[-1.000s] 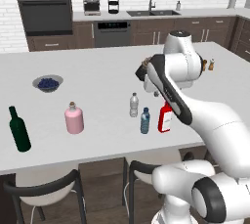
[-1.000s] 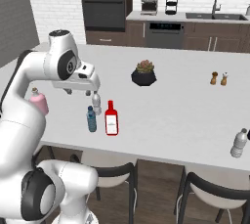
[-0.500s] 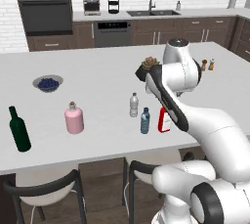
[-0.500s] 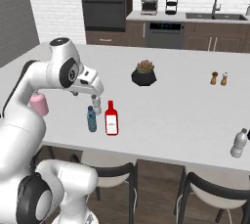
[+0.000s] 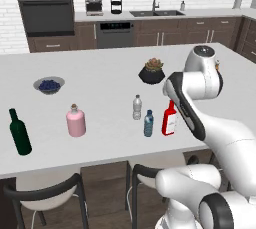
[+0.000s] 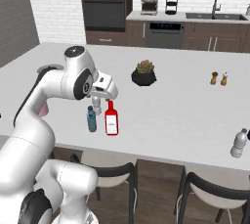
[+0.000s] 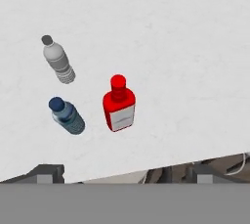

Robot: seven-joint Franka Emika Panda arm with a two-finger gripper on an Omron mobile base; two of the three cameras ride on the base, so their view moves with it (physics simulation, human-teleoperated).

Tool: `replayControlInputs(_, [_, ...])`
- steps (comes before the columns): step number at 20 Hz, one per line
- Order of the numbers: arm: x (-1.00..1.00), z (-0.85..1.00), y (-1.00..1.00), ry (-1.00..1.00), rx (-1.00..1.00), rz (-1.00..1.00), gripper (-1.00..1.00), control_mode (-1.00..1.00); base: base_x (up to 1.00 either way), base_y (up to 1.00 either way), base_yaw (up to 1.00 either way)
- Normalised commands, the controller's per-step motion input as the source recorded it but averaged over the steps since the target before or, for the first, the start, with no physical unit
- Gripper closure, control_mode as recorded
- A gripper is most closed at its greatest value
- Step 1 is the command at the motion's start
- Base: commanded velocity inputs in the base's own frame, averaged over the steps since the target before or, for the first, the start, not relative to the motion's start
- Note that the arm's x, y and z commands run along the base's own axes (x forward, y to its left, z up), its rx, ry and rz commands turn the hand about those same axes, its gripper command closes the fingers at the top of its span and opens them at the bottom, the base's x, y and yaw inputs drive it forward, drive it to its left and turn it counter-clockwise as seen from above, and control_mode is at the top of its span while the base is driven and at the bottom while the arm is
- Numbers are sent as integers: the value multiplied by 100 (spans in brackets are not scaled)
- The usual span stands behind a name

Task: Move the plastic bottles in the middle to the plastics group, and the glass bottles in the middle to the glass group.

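The gripper (image 6: 108, 96) hangs above the island counter (image 5: 100, 68) with its jaws spread wide and nothing between them; in the hand view its two dark fingertips (image 7: 46, 171) stand far apart at the bottom edge. Directly below it, three bottles stand upright in a tight cluster near the front edge of the counter: the red glass bottle (image 7: 118, 105), the blue-tinted plastic bottle (image 7: 66, 116) just beside it, and the clear plastic bottle (image 7: 57, 60) a little farther back. The glass group, a dark green wine bottle (image 5: 19, 132) and a pink squat bottle (image 5: 75, 121), stands well apart at the counter's other end; a clear water bottle (image 6: 239, 143) stands far along the counter on the opposite side. Principal hazard, as a judgement: the three bottles stand so close that wide jaws descending on one may strike a neighbour and topple it, and the front edge is near enough for a fallen bottle to roll off. A second hazard is selection error, since the two plastic bottles are similar in size. A grip high on the narrow neck of the red glass bottle could let it swing or slip. The red glass bottle carries a white label and the blue-tinted plastic bottle a band label; no writing on either can be read.
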Motion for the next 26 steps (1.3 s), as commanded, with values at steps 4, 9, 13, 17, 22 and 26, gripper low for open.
replayControlInputs(4, [15,0,-1,1,0,6,-100,-100,0,0,0])
replayControlInputs(9, [22,-15,0,3,0,13,-100,-100,0,0,0])
replayControlInputs(13, [17,-23,-3,0,0,13,-100,-100,0,0,0])
replayControlInputs(17, [22,-23,-14,0,0,7,-100,-100,0,0,0])
replayControlInputs(22, [20,-23,0,0,0,3,-100,-100,0,0,0])
replayControlInputs(26, [12,-23,0,0,0,2,-100,-100,0,0,0])
